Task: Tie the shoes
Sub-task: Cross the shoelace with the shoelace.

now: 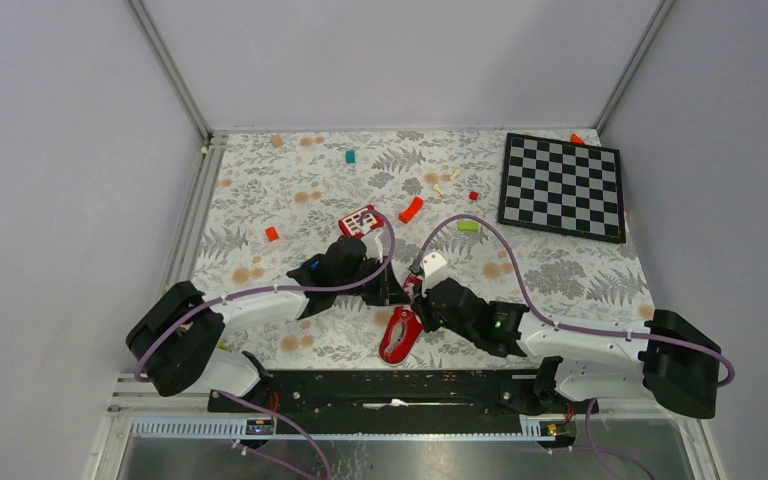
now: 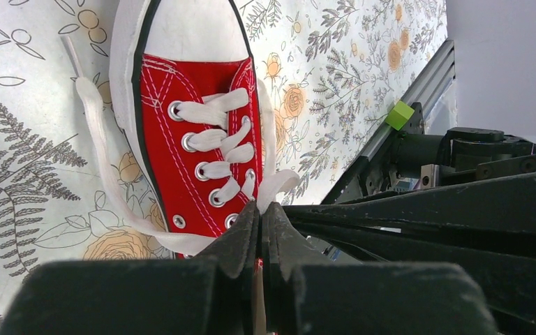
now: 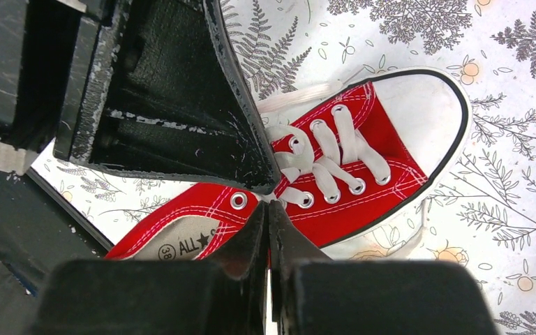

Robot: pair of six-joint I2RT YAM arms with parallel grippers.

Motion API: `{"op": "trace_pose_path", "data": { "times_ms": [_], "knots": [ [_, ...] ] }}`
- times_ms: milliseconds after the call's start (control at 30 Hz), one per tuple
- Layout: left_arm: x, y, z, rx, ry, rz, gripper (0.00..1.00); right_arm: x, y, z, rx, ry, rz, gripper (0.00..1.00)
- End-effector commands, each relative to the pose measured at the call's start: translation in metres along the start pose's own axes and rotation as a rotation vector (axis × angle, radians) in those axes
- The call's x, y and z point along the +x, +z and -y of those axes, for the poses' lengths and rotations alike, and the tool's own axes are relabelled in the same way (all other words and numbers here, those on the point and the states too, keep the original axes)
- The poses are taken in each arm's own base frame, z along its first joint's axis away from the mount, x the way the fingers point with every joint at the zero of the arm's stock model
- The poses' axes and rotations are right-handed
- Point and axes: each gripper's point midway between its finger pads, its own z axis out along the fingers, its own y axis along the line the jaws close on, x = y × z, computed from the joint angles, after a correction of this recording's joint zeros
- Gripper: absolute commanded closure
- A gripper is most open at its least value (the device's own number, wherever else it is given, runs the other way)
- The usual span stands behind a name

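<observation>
Red sneaker (image 1: 398, 338) (image 2: 197, 150) (image 3: 352, 164) on its sole on the floral table (image 1: 260, 190), at the near centre between the two arm bases, white toe cap toward the far side. White laces (image 2: 213, 139) (image 3: 335, 157) threaded through the eyelets, ends untied, one loose strand trailing over the cloth beside the sole.

Left gripper (image 1: 390, 288) (image 2: 259, 209) down at the top eyelets, fingers closed on a bend of lace that runs into their tips. Right gripper (image 1: 415, 292) (image 3: 269, 208) right against it from the right, fingers pressed together at the lace by the top eyelet; lace pinched or merely touched, cannot tell. Both grippers crowded over the far end of the sneaker, its opening showing from above.

Just far of the left gripper, red block with white squares (image 1: 361, 221); beyond it to the right, curved red-orange piece (image 1: 411, 209) and green block (image 1: 468, 226). Small red cube (image 1: 271, 233) well to the left. Chessboard (image 1: 562, 187) at the far right corner, well apart from the sneaker.
</observation>
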Motion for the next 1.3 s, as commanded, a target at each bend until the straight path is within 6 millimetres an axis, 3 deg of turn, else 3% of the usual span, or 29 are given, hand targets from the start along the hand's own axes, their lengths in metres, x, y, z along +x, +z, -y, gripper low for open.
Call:
{"op": "trace_pose_path", "data": {
  "times_ms": [0,300,367,400,467,567,867,1133,1267],
  "knots": [
    [-0.018,-0.008,0.019,0.056,0.064,0.056,1.00,-0.003,-0.004,0.006,0.033,0.030,0.034,1.00],
    [-0.021,-0.010,0.025,0.116,0.101,0.095,1.00,-0.001,-0.008,0.001,-0.001,0.054,0.032,0.99],
    [-0.019,-0.009,0.025,0.126,0.105,0.090,1.00,-0.001,-0.010,0.007,0.022,0.071,0.046,0.88],
    [-0.018,-0.009,0.025,0.134,0.109,0.088,1.00,-0.002,-0.013,0.010,0.035,0.081,0.060,0.74],
    [-0.017,-0.008,0.025,0.152,0.121,0.087,1.00,-0.004,-0.018,0.018,0.062,0.103,0.091,0.61],
    [-0.014,-0.009,0.028,0.196,0.154,0.087,1.00,-0.007,-0.027,0.030,0.090,0.155,0.145,0.53],
    [-0.007,-0.015,0.044,0.350,0.300,0.097,1.00,-0.004,-0.036,0.052,0.063,0.341,0.185,0.56],
    [0.010,-0.021,0.052,0.465,0.446,0.056,1.00,-0.009,-0.034,0.042,0.010,0.340,0.173,0.56],
    [0.012,-0.025,0.054,0.495,0.512,0.086,1.00,-0.010,-0.031,0.031,-0.097,0.361,0.146,0.58]
  ]
}}
